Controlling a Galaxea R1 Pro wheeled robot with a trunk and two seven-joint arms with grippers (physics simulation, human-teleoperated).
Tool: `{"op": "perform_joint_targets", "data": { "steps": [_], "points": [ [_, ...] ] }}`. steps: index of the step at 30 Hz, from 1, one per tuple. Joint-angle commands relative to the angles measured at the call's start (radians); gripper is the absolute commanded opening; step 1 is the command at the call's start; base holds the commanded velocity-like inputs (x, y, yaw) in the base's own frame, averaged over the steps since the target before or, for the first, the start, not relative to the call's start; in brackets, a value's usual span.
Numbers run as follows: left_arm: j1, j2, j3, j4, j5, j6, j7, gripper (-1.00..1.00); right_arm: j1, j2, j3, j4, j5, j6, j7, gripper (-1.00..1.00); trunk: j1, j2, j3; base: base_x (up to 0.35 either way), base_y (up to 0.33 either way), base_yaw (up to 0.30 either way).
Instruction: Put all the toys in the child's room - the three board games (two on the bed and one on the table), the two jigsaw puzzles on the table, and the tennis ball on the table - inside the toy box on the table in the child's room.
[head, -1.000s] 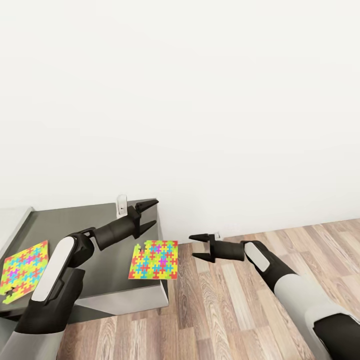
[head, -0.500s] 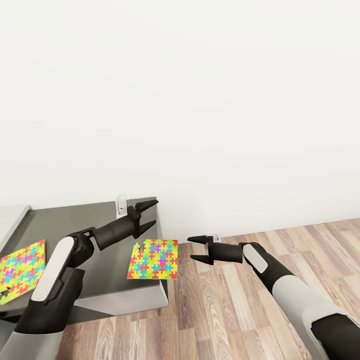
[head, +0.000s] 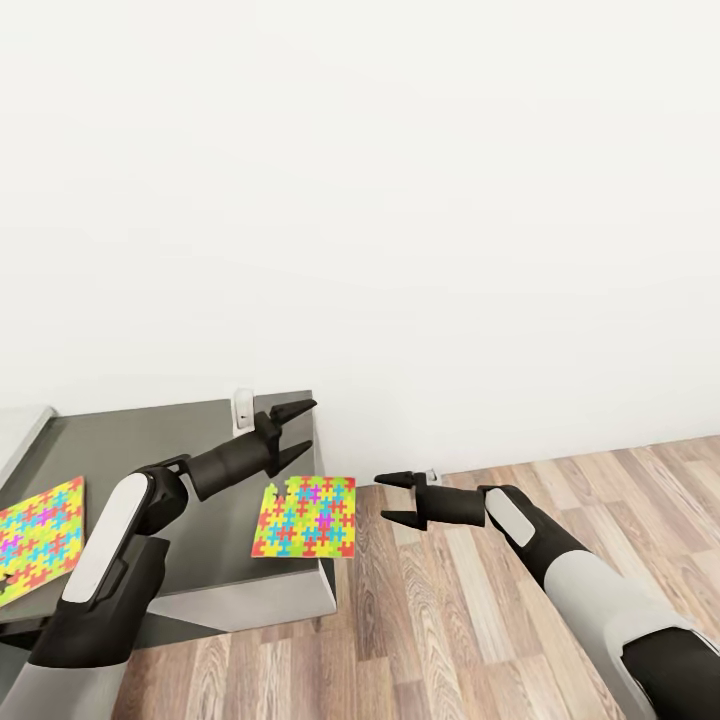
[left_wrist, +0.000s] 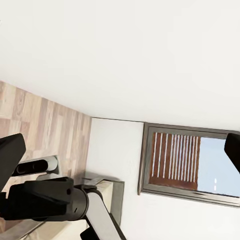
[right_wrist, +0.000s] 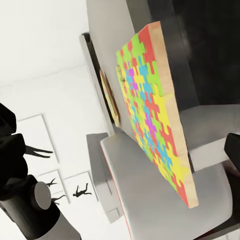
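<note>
White wall takes up most of my head view, with wood floor (head: 560, 490) running along the right and a dark grey table (head: 180, 450) at the lower left. One jigsaw puzzle (head: 305, 517) lies at the table's near right corner, its right edge hanging out past the tabletop's edge. A second jigsaw puzzle (head: 35, 535) sits at the left edge of my view, well apart from the first. My left gripper (head: 293, 428) hovers above the tabletop near its right edge, fingers spread wide and holding nothing. My right gripper (head: 398, 499) hangs over the floor just beside the overhanging puzzle, fingers likewise wide and bare. From the right wrist camera I see that puzzle (right_wrist: 152, 107) edge-on, its wooden rim close ahead.
</note>
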Motion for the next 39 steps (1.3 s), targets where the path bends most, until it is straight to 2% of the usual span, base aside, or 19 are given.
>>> {"op": "perform_joint_targets", "data": {
  "steps": [1,4,14,37,39],
  "points": [
    [-0.001,0.0,0.0,-0.001,0.012,-0.001,0.009,1.0,-0.001,-0.001,0.005,0.0,0.002,0.0,0.008,1.0,0.004,-0.008,-0.004,0.0,0.0,0.0],
    [0.0,0.0,0.0,-0.001,0.015,0.0,0.009,1.0,-0.001,-0.001,0.004,0.001,0.002,0.0,0.007,1.0,0.015,-0.029,-0.013,0.0,0.0,0.0],
    [0.004,0.0,0.017,-0.001,0.02,0.001,0.008,1.0,-0.001,-0.001,0.004,0.001,0.003,0.0,0.007,1.0,0.015,-0.029,-0.013,0.0,0.0,0.0],
    [0.007,-0.002,0.029,-0.001,0.022,0.001,0.008,1.0,-0.003,-0.01,0.002,-0.004,0.003,0.0,0.007,1.0,0.104,-0.19,-0.086,0.0,0.0,0.0],
    [0.007,-0.002,0.029,-0.001,0.022,0.001,0.008,1.0,-0.004,-0.01,0.002,-0.006,0.003,0.0,0.007,1.0,0.104,-0.19,-0.086,0.0,0.0,0.0]
  ]
}}
